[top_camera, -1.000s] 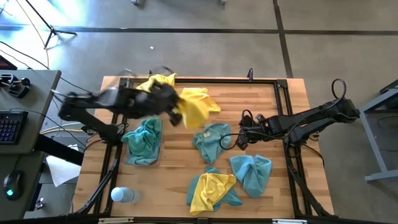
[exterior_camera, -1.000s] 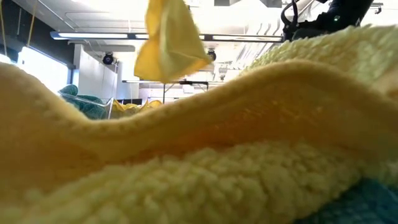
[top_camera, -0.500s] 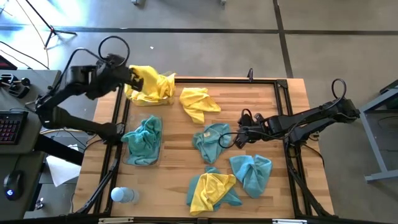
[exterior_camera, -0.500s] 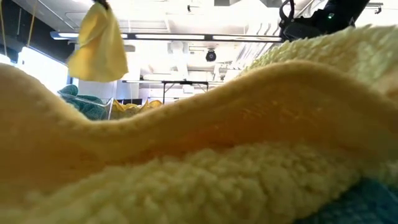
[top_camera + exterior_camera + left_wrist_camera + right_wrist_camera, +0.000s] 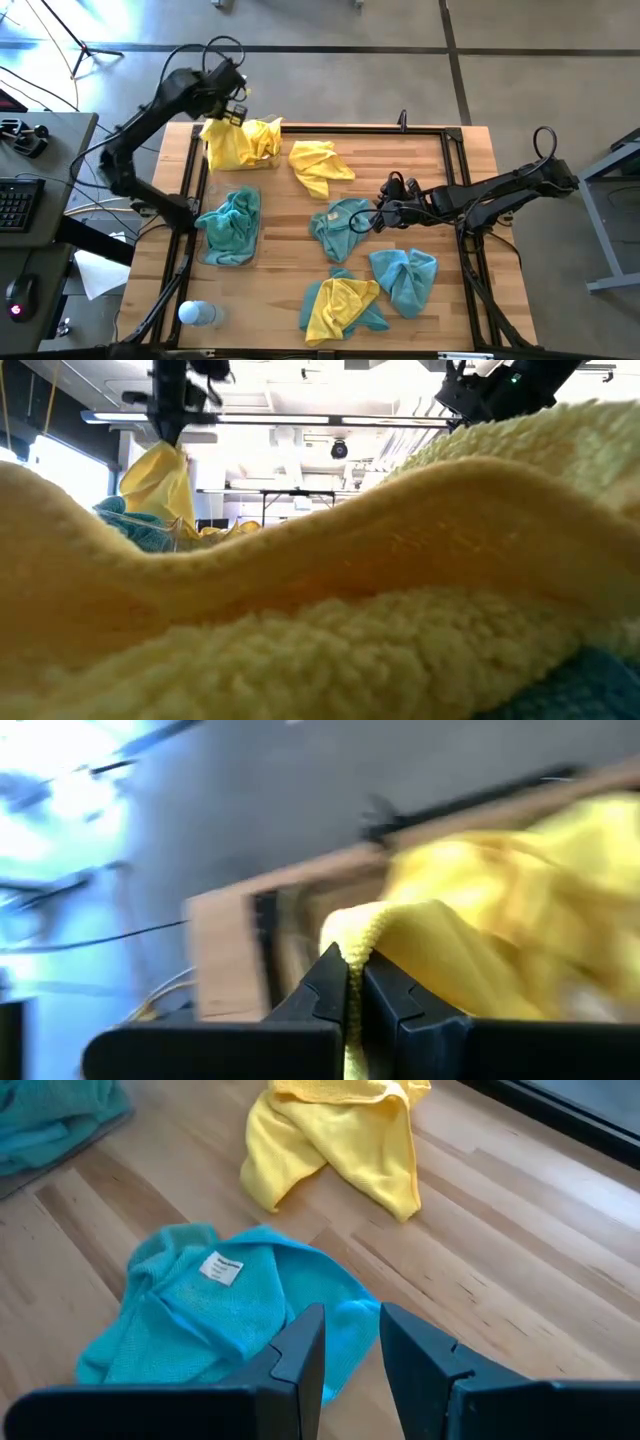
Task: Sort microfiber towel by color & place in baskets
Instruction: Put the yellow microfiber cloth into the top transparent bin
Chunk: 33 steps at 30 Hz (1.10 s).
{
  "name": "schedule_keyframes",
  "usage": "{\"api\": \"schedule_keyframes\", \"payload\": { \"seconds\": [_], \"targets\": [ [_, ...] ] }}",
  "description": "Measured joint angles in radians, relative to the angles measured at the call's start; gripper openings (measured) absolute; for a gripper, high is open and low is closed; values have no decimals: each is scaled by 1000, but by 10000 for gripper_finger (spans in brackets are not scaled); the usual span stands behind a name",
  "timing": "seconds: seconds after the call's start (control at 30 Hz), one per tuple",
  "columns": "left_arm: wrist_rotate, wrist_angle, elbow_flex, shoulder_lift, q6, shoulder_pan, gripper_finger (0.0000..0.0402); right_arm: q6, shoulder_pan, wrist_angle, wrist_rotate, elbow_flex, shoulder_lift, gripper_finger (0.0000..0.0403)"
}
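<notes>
My left gripper (image 5: 232, 108) hangs over the table's far-left corner, shut on a yellow towel (image 5: 224, 142) above the yellow pile (image 5: 262, 138) in the far-left basket. The near-left basket (image 5: 228, 262) holds teal towels (image 5: 231, 222). My right gripper (image 5: 379, 218) is open, low over the table's middle, just right of a crumpled teal towel (image 5: 338, 226) lying flat on the wood. In the right wrist view that teal towel (image 5: 225, 1305) lies ahead of the fingers, with a yellow towel (image 5: 340, 1130) beyond. Another teal towel (image 5: 405, 278) and a yellow-on-teal heap (image 5: 340, 305) lie near the near edge. My left gripper pinches the yellow towel between its two fingers at a bunched edge (image 5: 356, 942) at the top. The fingers point down from above. The towel (image 5: 155, 485) hangs limp below them; whether its lower end rests on the yellow pile I cannot tell.
A pale blue bottle (image 5: 197, 313) lies at the near-left corner. A black metal frame (image 5: 455, 180) runs round the table's edges. A yellow towel (image 5: 330, 610) close to the low camera hides most of the table in the low view. Bare wood shows at the far right.
My left gripper has swung toward the far-left corner, carrying the yellow towel, and has come down, so the towel now hangs over the yellow pile. The loose towels on the table have stayed where they were.
</notes>
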Motion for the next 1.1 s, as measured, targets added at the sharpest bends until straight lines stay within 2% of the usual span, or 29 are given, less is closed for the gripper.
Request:
{"api": "schedule_keyframes", "payload": {
  "seconds": [0.13, 0.3, 0.43, 0.6, 0.73, 0.9, 1.0, 1.1],
  "targets": [
    [-137, 8, 0, 35, -88, 88, 0, 27, -4, 0, -2, 0, 0, 93],
    [-151, 63, 0, 28, -119, 116, 0, 89, -4, -1, -5, 0, 0, 93],
    [18, 97, -21, 29, -117, 106, 0, 105, -4, -3, -5, 0, 0, 93],
    [269, 125, -148, 35, -116, 111, 0, 109, -4, -3, -5, 0, 0, 93],
    [282, 186, -295, 37, -148, 135, 0, 112, -4, 0, -5, 0, 0, 93],
    [305, 363, -432, 37, -229, 149, 0, 131, -4, 0, -5, 0, 0, 93],
    [374, 470, -488, 37, -211, 150, 0, 131, -4, 0, -5, 0, 0, 93],
    [382, 558, -531, 37, -165, 150, 0, 128, -4, 0, -5, 0, 0, 93]
  ]
}}
